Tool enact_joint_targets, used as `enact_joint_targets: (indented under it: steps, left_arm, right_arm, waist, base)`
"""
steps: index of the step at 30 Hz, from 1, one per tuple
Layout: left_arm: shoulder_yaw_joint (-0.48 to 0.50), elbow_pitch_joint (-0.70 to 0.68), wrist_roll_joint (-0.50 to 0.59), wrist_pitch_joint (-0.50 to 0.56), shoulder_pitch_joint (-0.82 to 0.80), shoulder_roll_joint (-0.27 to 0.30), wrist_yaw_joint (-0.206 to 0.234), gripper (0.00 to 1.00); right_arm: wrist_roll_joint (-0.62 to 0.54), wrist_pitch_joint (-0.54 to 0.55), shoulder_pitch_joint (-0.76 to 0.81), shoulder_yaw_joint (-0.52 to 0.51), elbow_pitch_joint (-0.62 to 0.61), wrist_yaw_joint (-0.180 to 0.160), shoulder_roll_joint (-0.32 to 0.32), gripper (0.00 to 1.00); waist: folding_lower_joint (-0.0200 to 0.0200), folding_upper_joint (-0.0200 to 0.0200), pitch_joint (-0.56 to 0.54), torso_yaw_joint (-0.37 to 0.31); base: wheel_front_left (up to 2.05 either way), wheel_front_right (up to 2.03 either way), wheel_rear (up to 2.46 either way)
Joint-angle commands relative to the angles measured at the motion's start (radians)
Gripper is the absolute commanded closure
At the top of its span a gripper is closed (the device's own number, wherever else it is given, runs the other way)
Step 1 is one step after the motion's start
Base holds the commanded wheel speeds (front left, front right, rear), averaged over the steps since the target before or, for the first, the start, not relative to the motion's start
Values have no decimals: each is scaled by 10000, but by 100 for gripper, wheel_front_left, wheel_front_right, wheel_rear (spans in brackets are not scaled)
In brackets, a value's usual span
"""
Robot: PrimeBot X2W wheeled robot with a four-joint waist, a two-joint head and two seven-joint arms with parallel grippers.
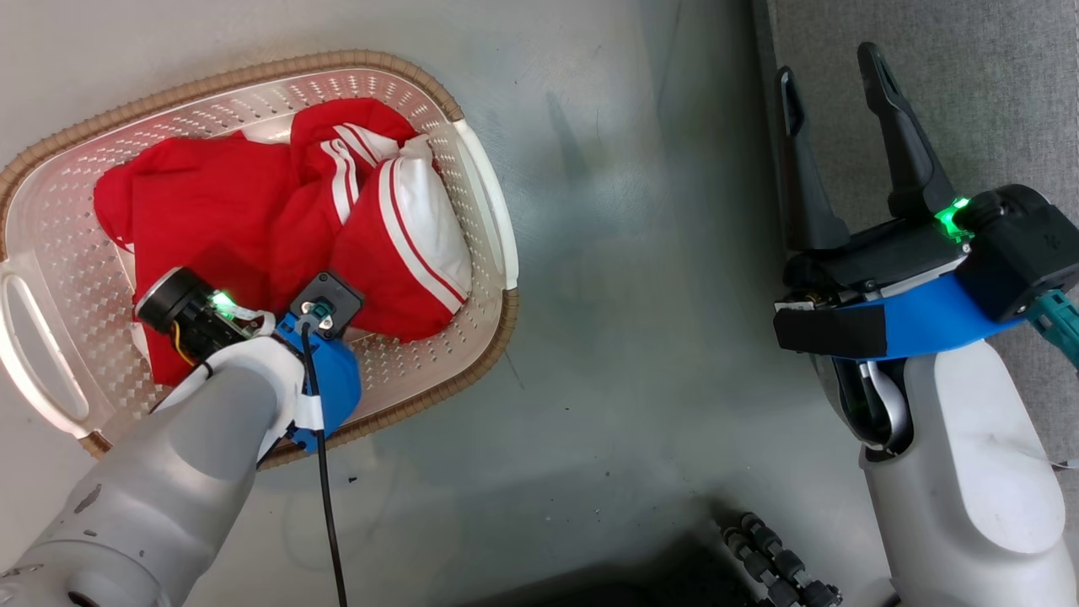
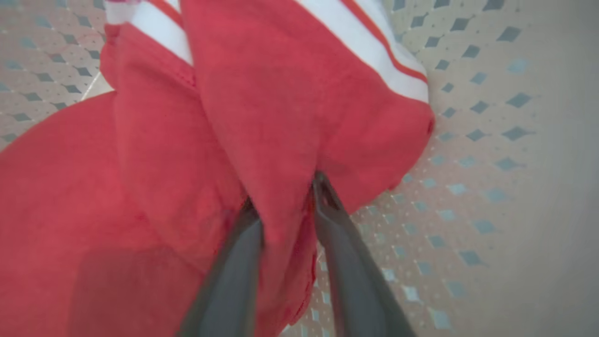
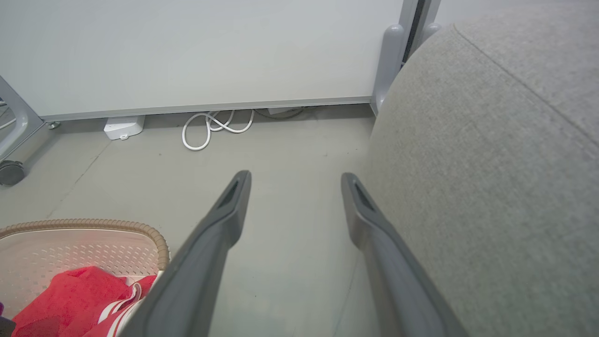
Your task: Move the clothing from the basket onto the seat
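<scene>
on the grey floor [image 1: 632,295] at the left of the head view stands the basket [image 1: 253,72], and the clothing [image 1: 211,211] lies bunched inside it: plain red cloth to the left, red cloth with white stripes heaped to the right. the left arm [image 1: 194,455] reaches over the basket's near wall, its blue wrist down among the cloth, and hides the fingers below it. at the right, the right gripper [image 1: 828,67] hangs above the floor beside the edge of the seat [image 1: 969,84], its jaws wide apart with nothing between them.

in the left wrist view, the left gripper [image 2: 285,192] is deep in the basket [image 2: 468,187], whose perforated wall runs along the right. its jaws are closing on a raised fold of the clothing [image 2: 262,93], one dark finger on each side of the fold. white stripes cross the cloth near the top.

in the right wrist view, the right gripper [image 3: 295,177] points over bare floor [image 3: 290,140] toward a pale wall, jaws spread and holding nothing. the seat [image 3: 491,164] rises just beside the right-hand finger. at the lower left, a corner of the basket [image 3: 93,223] shows, with the clothing [image 3: 70,295] in it. a looped white cable [image 3: 210,128] lies at the foot of the wall.
</scene>
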Motion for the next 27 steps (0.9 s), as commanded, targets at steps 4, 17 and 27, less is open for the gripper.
enact_joint_targets:
  steps: [4, 17, 27]
  left_arm:
    - [-40, -138, 32, -12, -114, 18, -2, 100]
    - [-46, -755, -1160, -772, -298, -456, -2, 100]
    - [767, -2049, -1360, -903, 177, -462, -3, 100]
  right_arm:
    - [19, -35, -150, -37, 46, 5, -34, 0]
    - [-146, -35, 56, -193, 276, 3, -34, 0]
    - [-296, -35, 522, -360, 735, 3, -34, 0]
  waist:
    - [-1, 0, -92, 27]
    - [-1, 0, -1025, 457]
    - [-1, 0, -2556, 994]
  base:
    - [0, 0, 0]
    - [0, 0, 0]
    - [0, 0, 0]
